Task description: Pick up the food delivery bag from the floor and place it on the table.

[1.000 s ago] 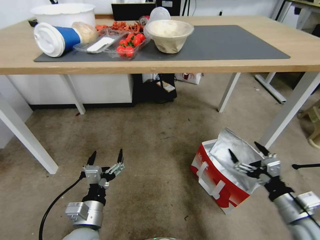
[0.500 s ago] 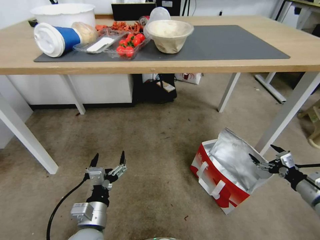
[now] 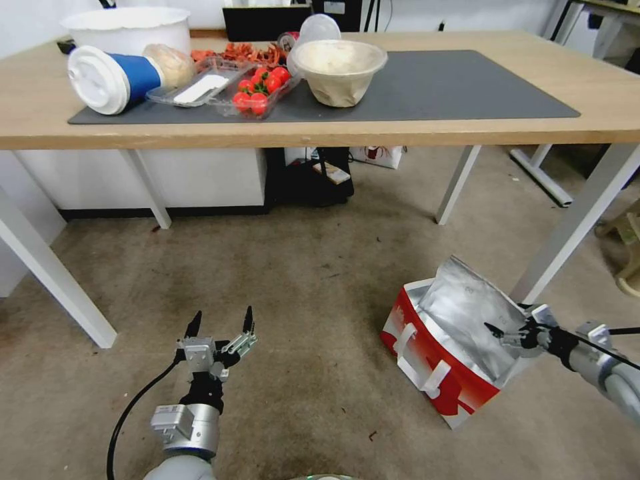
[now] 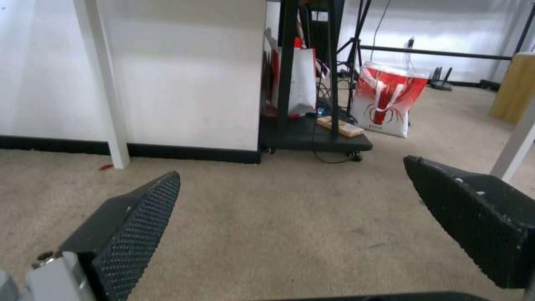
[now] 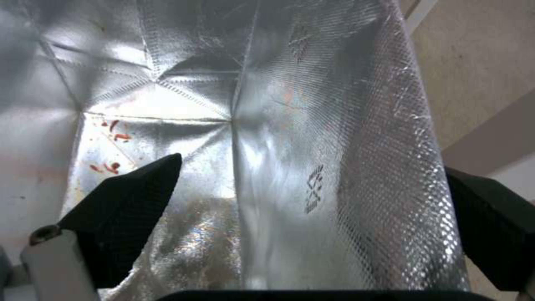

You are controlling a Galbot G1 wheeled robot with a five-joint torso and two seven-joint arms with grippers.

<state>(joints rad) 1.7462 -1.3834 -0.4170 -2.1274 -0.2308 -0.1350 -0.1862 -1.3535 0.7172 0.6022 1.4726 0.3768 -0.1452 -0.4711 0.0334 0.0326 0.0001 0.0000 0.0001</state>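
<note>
The food delivery bag [image 3: 437, 363] stands open on the floor [image 3: 300, 293] at the right, red and white outside with a silver foil lining [image 5: 267, 125] and white strap handles. My right gripper [image 3: 510, 321] is open at the bag's far-right raised foil flap. In the right wrist view my right gripper [image 5: 311, 164] straddles that foil wall, one finger [image 5: 128, 196] on the inner side and the other outside. My left gripper [image 3: 223, 313] hovers open over bare carpet, holding nothing; the left wrist view also shows the left gripper [image 4: 292, 166]. The table [image 3: 467, 127] stands beyond, with a dark grey mat [image 3: 440, 87].
At the table's middle sits a tan bowl; on the left sit a tipped blue-and-white cup [image 3: 110, 77], a tray of tomatoes [image 3: 260, 90] and a white tub [image 3: 127, 27]. A white table leg [image 3: 573, 227] rises just behind the bag. Under the table stand a black cart [image 4: 312, 138] and another red-and-white bag [image 4: 387, 98].
My right gripper has moved right and dropped lower, turning in toward the bag's far foil flap. The left arm has sunk slightly toward me. The bag has not moved.
</note>
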